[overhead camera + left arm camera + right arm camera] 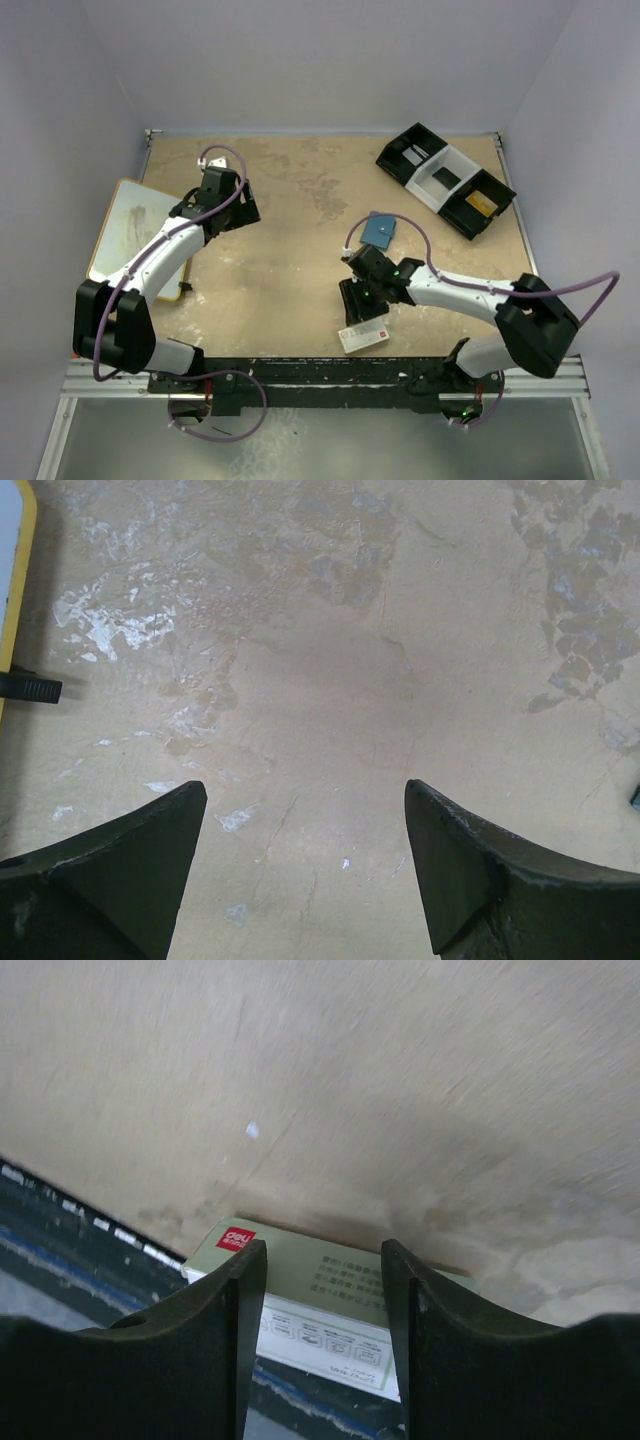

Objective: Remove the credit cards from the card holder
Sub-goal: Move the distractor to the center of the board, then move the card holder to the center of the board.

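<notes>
The card holder (379, 230), small, blue and folded, lies on the table mid-right, just behind my right wrist. A gold-yellow credit card (480, 203) lies in the right compartment of the black-and-white tray (428, 189) at the far right. A pale flat piece (409, 154) sits in the tray's left compartment. My right gripper (355, 305) (323, 1245) points at the near edge, open, with its fingers over a white box with red print (363, 336) (320, 1280) and nothing held. My left gripper (240, 207) (300, 790) hangs wide open over bare tabletop at the far left.
A white board with a yellow rim (130, 235) (18, 600) lies at the table's left edge beside my left arm. The black rail (330, 372) (90, 1250) at the near edge runs just past the white box.
</notes>
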You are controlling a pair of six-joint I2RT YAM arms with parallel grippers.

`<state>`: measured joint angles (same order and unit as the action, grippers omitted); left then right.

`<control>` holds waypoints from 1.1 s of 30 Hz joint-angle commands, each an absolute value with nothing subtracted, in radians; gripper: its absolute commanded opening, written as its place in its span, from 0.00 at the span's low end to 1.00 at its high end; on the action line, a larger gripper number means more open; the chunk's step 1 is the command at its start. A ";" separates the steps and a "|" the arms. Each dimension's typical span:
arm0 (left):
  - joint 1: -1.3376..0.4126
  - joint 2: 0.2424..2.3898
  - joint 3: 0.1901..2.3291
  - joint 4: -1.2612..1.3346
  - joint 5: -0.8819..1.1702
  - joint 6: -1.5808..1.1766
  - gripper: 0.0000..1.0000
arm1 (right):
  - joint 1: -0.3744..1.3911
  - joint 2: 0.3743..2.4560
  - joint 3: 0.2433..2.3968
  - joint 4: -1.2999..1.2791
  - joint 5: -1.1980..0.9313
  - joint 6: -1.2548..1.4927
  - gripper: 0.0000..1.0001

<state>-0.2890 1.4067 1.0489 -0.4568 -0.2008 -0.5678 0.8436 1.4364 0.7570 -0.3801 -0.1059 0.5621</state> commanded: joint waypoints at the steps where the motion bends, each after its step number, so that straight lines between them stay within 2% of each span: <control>1: -0.285 1.418 1.044 -0.418 -0.172 -0.583 0.78 | 0.892 1.348 0.703 -0.412 -0.218 0.656 0.52; 5: -0.285 1.434 1.052 -0.419 -0.154 -0.581 0.78 | 0.897 1.297 0.698 -0.442 -0.195 0.730 0.51; 10: -0.285 1.436 1.043 -0.405 -0.135 -0.586 0.78 | 0.845 1.307 0.886 -0.528 0.095 0.755 0.65; 15: -0.285 1.427 1.039 -0.407 -0.120 -0.583 0.77 | 0.526 1.390 1.020 -0.390 0.111 0.628 0.67; 16: -0.285 1.421 1.039 -0.411 -0.123 -0.578 0.77 | 0.498 1.407 1.050 -0.371 0.132 0.619 0.70; 18: -0.285 1.407 1.035 -0.421 -0.133 -0.569 0.77 | 0.454 1.444 1.083 -0.302 0.171 0.600 0.82; 20: -0.285 1.392 1.025 -0.425 -0.145 -0.561 0.77 | 0.385 1.516 1.120 -0.240 0.094 0.568 0.86; 23: -0.285 1.383 1.023 -0.439 -0.154 -0.550 0.78 | 0.323 1.683 1.236 -0.257 0.037 0.516 0.85; 27: -0.285 1.363 1.010 -0.447 -0.158 -0.550 0.78 | 0.289 1.834 1.331 -0.274 0.110 0.483 0.84; 33: -0.285 1.338 0.976 -0.452 -0.172 -0.552 0.78 | 0.260 1.906 1.336 -0.248 0.101 0.463 0.83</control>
<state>-0.2890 1.3777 0.9947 -0.4614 -0.1471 -0.5602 0.2718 1.9186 1.3014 -0.2661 0.1062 0.5076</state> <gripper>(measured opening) 0.777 0.837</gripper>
